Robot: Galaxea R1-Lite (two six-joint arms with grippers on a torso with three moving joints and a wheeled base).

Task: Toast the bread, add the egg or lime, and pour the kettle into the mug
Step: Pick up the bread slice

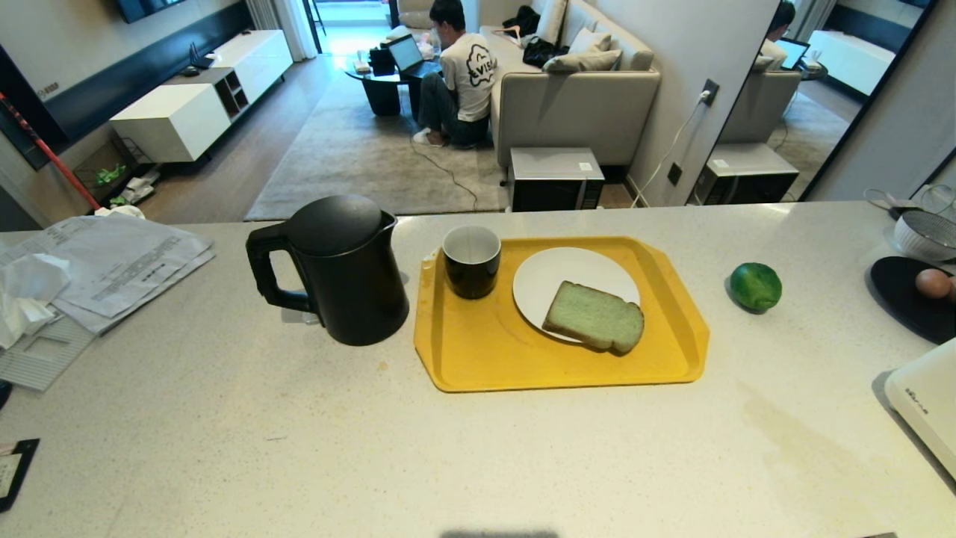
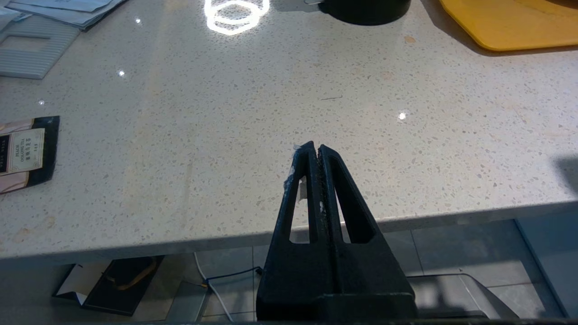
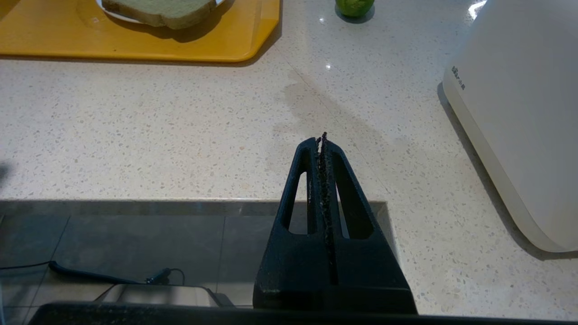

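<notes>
While neither arm shows in the head view, each wrist view shows its own gripper parked at the near edge of a pale speckled counter (image 1: 224, 418), pointing level across it and empty. The left gripper (image 2: 316, 149) sits at the centre of its frame with its 2 black fingers pressed together, tips over bare counter. The right gripper (image 3: 319, 141) holds the same pose, fingers closed tight against each other, with nothing between them.

In the head view, a yellow tray (image 1: 478, 351) lies at the centre of the frame. On it, a white plate (image 1: 553, 280) carries the bread (image 1: 595, 316), a pale green slice lying flat and overhanging the plate's lower right rim. The mug (image 1: 471, 261) stands upright on the tray's upper left corner, just beside the plate. The kettle (image 1: 336, 269) stands upright on the counter just left of the tray, handle pointing left, lid shut. The lime (image 1: 755, 286) rests on the counter right of the tray, apart from it. At the far right edge the egg (image 1: 933, 283) lies on a black dish (image 1: 904, 299). A white appliance (image 3: 519, 113) fills the lower right corner. Papers (image 1: 112, 261) lie at the left. Beyond the counter, in the upper centre, a person (image 1: 459, 75) sits on the floor by a sofa (image 1: 575, 104).
</notes>
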